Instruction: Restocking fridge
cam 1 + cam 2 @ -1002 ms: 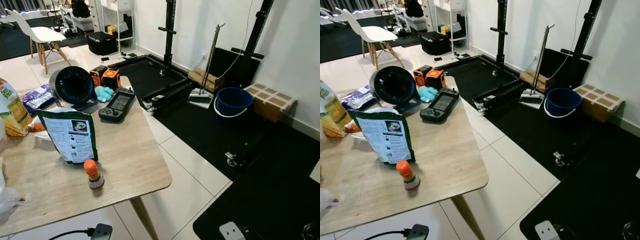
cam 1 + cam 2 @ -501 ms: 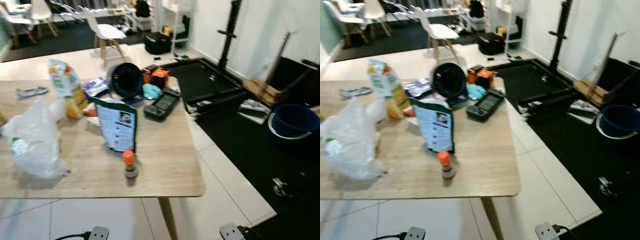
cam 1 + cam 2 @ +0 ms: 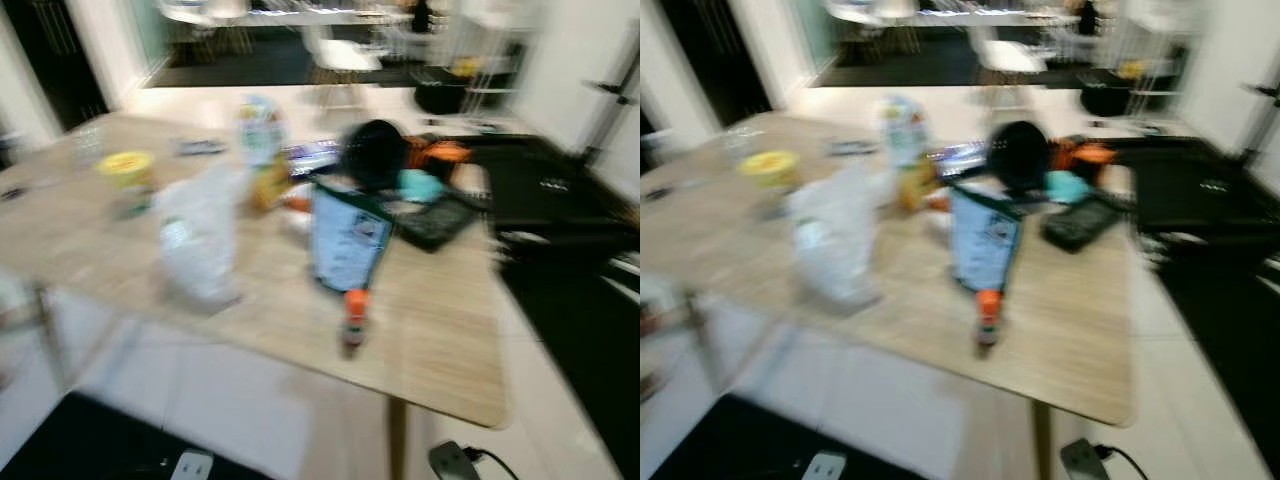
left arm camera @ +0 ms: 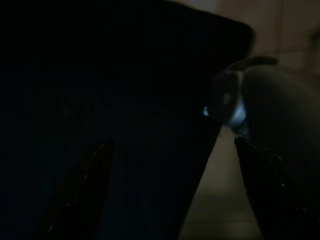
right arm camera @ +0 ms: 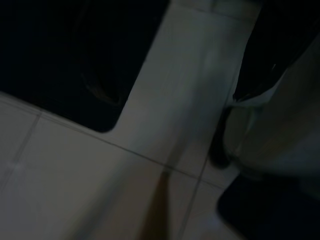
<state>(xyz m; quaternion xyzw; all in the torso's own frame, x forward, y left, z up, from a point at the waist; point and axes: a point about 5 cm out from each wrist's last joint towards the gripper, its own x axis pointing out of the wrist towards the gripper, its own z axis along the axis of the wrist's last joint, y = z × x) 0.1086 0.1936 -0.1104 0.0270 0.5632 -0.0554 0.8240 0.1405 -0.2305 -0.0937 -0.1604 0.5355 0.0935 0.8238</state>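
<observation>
The left gripper (image 4: 170,190) is hanging low in the dark. Its two black fingers (image 4: 80,190) are standing wide apart with nothing between them. They are pointing at a dark mat and a bit of pale floor.

The right wrist view is showing pale floor tiles (image 5: 100,190) and a black mat (image 5: 60,60). I cannot tell if the right claw is open or closed.

The head views are very blurry. A light wooden table (image 3: 440,350) is holding the groceries. A small bottle with an orange cap (image 3: 352,322) is standing up straight near the front edge. Just behind it a tall green and white pouch (image 3: 345,238) is standing up too, its printed side facing the robot. A crumpled clear plastic bag (image 3: 198,240) is sitting to the left. A tub with a yellow lid (image 3: 126,168) is farther left. A bright food packet (image 3: 258,140) is standing tall at the back.
</observation>
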